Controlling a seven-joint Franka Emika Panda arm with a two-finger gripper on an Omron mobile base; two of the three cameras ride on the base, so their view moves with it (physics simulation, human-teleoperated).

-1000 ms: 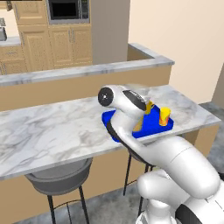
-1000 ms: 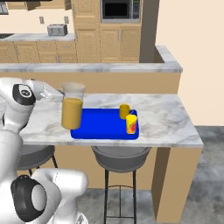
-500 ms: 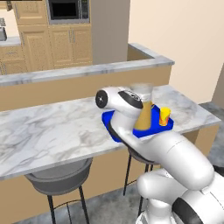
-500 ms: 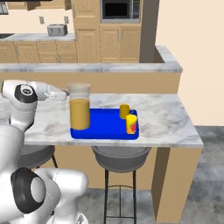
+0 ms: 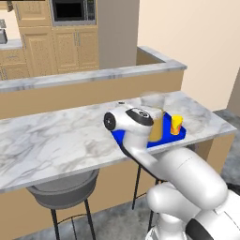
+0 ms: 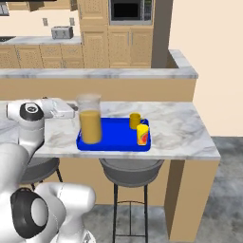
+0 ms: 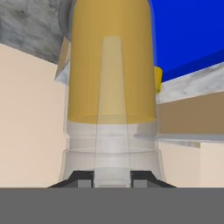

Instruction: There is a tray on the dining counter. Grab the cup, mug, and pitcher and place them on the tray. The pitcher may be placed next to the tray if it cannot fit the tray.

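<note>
The clear pitcher (image 6: 90,121), orange in its lower half, stands upright at the left end of the blue tray (image 6: 116,142) on the dining counter (image 6: 180,130); whether its base touches the tray I cannot tell. My gripper (image 6: 77,113) reaches in from the left and is shut on the pitcher. In the hand view the fingertips (image 7: 83,177) clamp the clear handle strip of the pitcher (image 7: 112,78). The yellow mug (image 6: 135,120) and the pictured cup (image 6: 142,134) stand at the tray's right end. From the left base, the arm partly hides the pitcher (image 5: 157,125), with the cup (image 5: 176,124) beside it.
A raised marble ledge (image 6: 95,73) runs behind the counter. Grey stools (image 6: 130,171) (image 5: 63,190) sit under its front edge. The counter ends a little right of the tray (image 6: 213,152). Wooden cabinets and a microwave (image 6: 130,10) stand far behind.
My gripper has carried the pitcher rightward, from just past the tray's left edge to over its left end, and slightly lower. The cup and mug have stayed put.
</note>
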